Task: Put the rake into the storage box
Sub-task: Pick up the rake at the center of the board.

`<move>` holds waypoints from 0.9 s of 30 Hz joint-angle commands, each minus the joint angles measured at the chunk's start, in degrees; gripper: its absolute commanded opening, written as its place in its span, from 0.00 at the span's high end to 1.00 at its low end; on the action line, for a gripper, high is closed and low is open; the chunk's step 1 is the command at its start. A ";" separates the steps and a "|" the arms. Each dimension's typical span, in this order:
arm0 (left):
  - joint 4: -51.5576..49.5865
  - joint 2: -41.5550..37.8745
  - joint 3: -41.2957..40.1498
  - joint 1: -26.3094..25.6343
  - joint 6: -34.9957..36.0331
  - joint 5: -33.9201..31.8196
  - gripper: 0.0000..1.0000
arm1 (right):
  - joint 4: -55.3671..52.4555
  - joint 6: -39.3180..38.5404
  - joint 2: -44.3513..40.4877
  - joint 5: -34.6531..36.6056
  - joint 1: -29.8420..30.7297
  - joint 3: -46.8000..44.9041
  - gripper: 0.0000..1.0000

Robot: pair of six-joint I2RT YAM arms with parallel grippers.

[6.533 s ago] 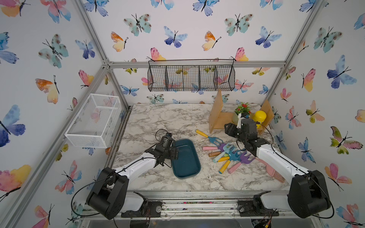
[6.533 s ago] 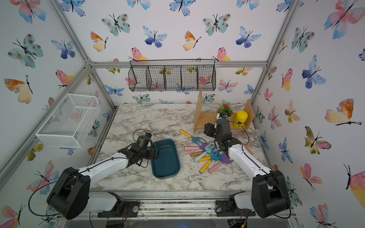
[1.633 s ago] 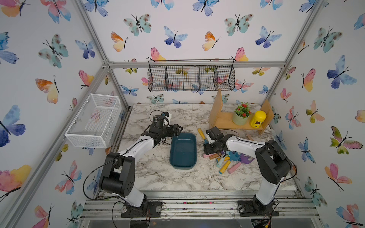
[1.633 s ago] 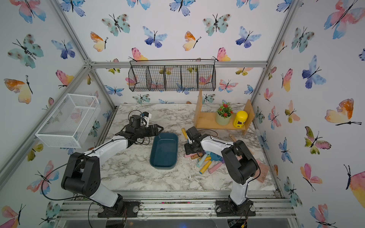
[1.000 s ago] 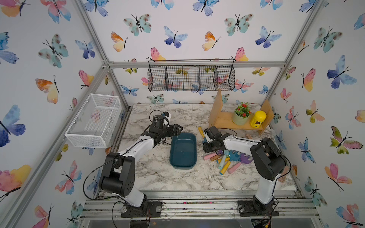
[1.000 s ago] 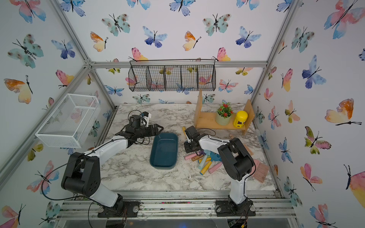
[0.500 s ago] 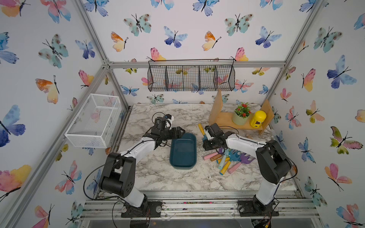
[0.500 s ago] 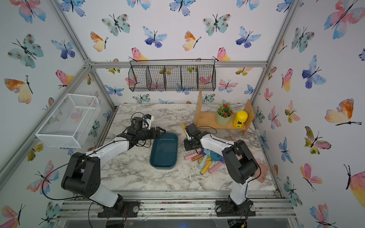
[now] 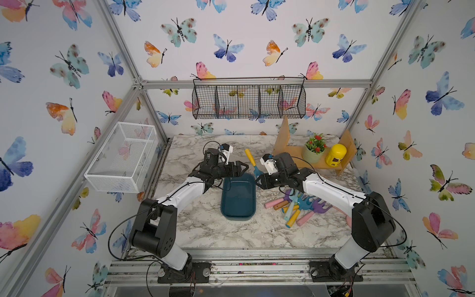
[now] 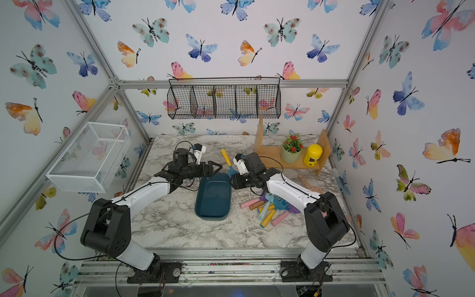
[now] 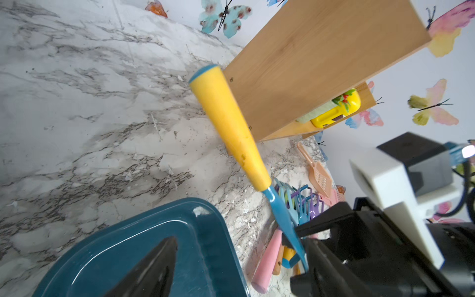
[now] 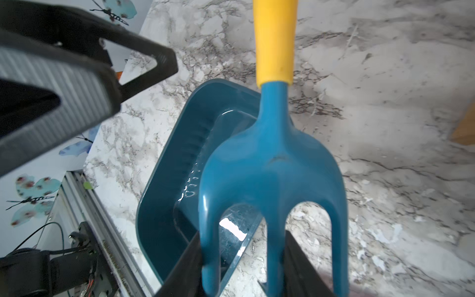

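The right gripper pinches the rake by its blue tines. Its yellow handle points toward the table's far edge, and its head is above the far right corner of the box (which sits mid-table). The left gripper is spread wide over the box's far left corner, just beside the rake.

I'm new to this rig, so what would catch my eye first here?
A yellow-handled blue rake stands out, gripped by its tines in the right claw above the far right corner of the dark teal storage box. The left claw is open and empty at the box's far left corner. A heap of pastel toy tools lies right of the box.
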 commanded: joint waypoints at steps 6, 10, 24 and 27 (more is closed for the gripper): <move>4.16 5.50 3.20 0.01 -2.74 3.04 0.18 | 1.52 -1.93 -2.09 -6.28 2.20 0.03 0.88; 4.90 8.33 4.75 0.05 -3.74 3.05 0.20 | 1.80 -2.70 -2.41 -6.34 3.00 0.33 0.88; -3.20 2.48 3.32 0.05 0.46 1.73 1.00 | -5.97 -5.00 2.88 12.07 4.98 11.97 0.51; -7.22 -0.59 0.63 -0.03 3.19 0.07 1.00 | -6.14 -4.99 3.57 18.33 4.98 14.89 0.19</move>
